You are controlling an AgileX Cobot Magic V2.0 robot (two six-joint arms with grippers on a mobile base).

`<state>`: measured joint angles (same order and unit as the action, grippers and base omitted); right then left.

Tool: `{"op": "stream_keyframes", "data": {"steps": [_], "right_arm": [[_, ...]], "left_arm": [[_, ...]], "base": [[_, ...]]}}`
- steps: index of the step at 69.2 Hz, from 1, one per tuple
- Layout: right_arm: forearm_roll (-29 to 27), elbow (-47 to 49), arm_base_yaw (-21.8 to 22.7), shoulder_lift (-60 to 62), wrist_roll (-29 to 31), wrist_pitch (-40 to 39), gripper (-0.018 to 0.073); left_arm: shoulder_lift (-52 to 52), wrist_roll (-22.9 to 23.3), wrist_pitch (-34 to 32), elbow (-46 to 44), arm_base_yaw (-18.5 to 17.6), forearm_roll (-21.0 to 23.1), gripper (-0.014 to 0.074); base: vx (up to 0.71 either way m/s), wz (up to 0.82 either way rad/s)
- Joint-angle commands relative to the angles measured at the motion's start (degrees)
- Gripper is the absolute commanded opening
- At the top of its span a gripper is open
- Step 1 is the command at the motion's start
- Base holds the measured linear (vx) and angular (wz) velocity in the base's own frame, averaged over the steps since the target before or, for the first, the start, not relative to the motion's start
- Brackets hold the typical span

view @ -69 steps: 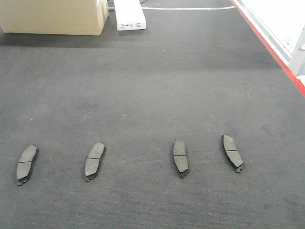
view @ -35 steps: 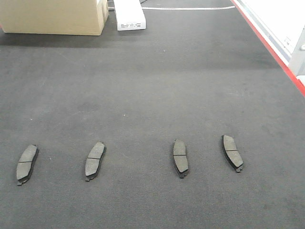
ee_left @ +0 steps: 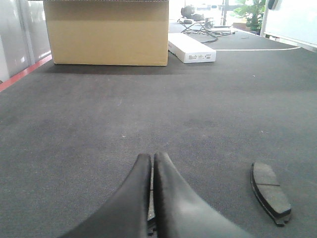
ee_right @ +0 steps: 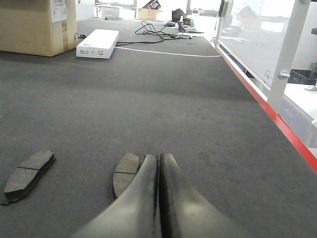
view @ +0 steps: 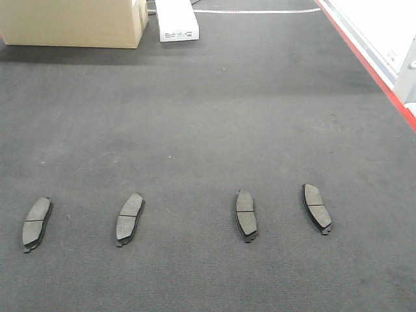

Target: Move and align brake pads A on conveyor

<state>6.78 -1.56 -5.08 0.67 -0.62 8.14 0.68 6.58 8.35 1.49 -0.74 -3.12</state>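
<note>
Several brake pads A lie in a row across the near part of the dark conveyor (view: 214,117), from the leftmost pad (view: 37,223) to the rightmost pad (view: 316,208). Neither gripper shows in the front view. My left gripper (ee_left: 152,157) hangs low over the belt, jaws shut and empty, with one pad (ee_left: 270,192) lying to its right. My right gripper (ee_right: 159,156) is also shut and holds nothing. A pad (ee_right: 126,173) lies just left of its tip, partly hidden under the left finger. Another pad (ee_right: 28,176) lies farther left.
A cardboard box (view: 71,23) and a flat white box (view: 177,19) stand at the belt's far end, with cables (ee_right: 158,32) behind them. A red strip (view: 374,71) borders the right edge, beyond it a white panel and a metal post (ee_right: 292,44).
</note>
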Motion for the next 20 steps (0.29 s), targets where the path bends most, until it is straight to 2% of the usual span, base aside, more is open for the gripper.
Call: {"op": "stream_keyframes", "data": {"steps": [1,20], "right_arm": [[0.2,-0.3,0.3,0.8,-0.1,-4.4,-0.001],[0.2,-0.3,0.3,0.8,-0.1,-4.4,-0.001]], "left_arm": [[0.8,0.0,-4.5,1.4,0.0,0.5,-0.0006],[0.8,0.0,-4.5,1.4,0.0,0.5,-0.0006]], "base": [[0.0,0.0],[0.0,0.0]]}}
